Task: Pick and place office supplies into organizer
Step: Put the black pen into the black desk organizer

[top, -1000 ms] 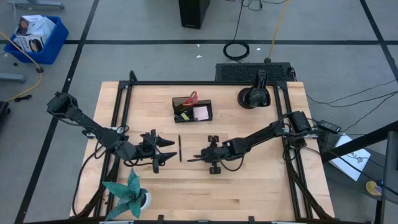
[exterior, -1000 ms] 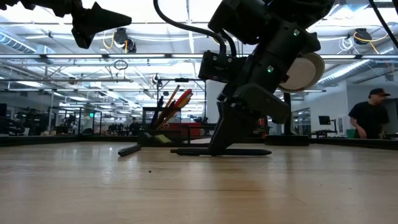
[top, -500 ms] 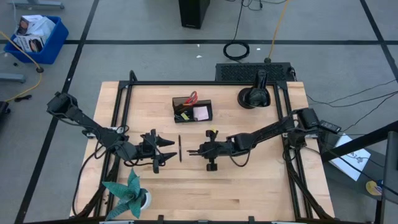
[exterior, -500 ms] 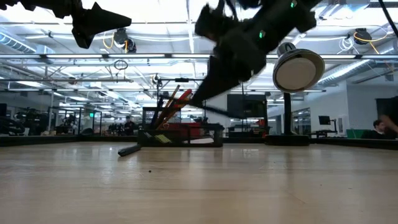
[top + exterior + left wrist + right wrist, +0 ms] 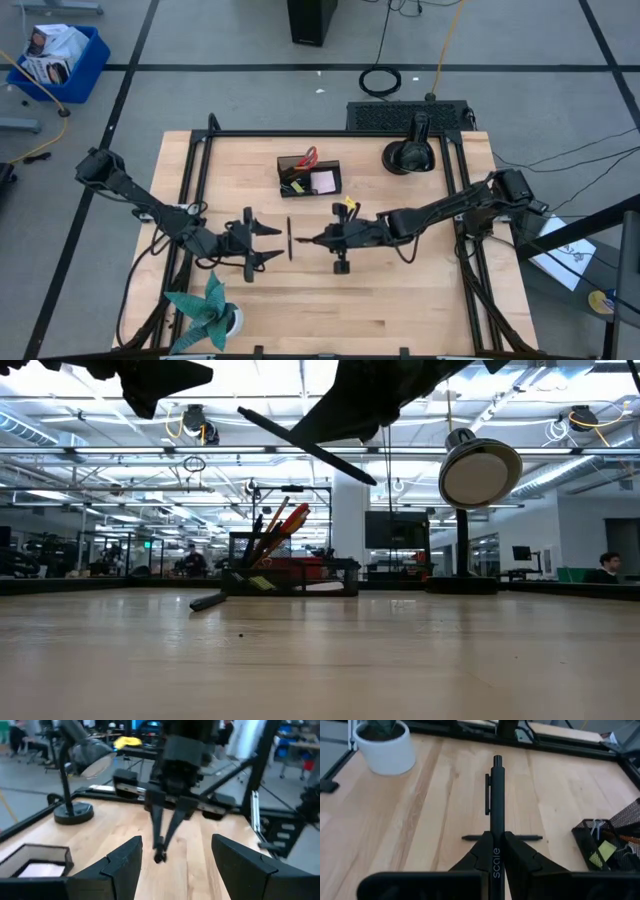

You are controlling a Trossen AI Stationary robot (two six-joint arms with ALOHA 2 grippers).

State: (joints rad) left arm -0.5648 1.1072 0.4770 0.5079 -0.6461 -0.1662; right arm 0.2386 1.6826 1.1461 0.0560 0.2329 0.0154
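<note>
1. We have the right gripper clamped on a black pen, lifted clear of the bench, ready to hand over to the left gripper.
2. A second pen lies on the bench, just in front of the organizer, awaiting pickup.
3. Our left gripper waits beside that pen, fingers apart, holding nothing.
</note>
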